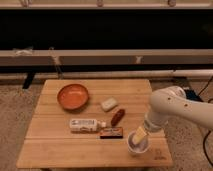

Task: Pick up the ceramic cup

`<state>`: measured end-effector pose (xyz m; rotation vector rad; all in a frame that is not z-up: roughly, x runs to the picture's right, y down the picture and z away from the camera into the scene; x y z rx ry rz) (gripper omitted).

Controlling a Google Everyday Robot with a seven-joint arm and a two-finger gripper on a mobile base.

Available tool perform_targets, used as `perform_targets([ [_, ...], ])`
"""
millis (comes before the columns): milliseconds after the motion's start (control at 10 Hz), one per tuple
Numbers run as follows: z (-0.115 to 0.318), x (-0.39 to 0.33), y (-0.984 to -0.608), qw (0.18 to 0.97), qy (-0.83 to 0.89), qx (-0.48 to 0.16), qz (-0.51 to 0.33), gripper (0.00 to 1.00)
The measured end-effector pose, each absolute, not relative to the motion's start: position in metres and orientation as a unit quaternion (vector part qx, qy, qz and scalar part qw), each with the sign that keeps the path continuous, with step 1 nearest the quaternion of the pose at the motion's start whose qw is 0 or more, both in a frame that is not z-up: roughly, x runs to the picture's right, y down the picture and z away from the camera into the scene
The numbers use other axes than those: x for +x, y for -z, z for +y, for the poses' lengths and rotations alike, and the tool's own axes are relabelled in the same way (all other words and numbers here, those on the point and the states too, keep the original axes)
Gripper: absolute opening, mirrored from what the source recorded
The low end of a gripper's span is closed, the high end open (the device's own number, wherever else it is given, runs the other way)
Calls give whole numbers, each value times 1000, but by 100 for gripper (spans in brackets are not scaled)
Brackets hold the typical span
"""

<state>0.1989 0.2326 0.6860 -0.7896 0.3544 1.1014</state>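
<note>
The ceramic cup (136, 145) is a small round whitish cup with a greyish inside. It stands upright near the front right of the wooden table (50, 150). My white arm comes in from the right and bends down over it. My gripper (140, 134) hangs right above the cup's rim, its tip reaching into the cup's mouth and hiding part of the back rim.
A wide orange bowl (73, 96) sits at the back left. A white bottle (88, 124) lies on its side in the middle, with a dark flat packet (111, 132) beside it, a reddish-brown piece (117, 117) and a pale block (109, 104). A dark wall rail runs behind the table.
</note>
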Motion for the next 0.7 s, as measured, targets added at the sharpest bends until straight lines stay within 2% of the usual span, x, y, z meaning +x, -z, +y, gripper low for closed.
perform_targets([
  [300, 247, 197, -694, 752, -514, -377, 167, 79],
  [500, 256, 197, -698, 737, -511, -406, 177, 67],
  [700, 258, 200, -699, 709, -519, -447, 168, 43],
])
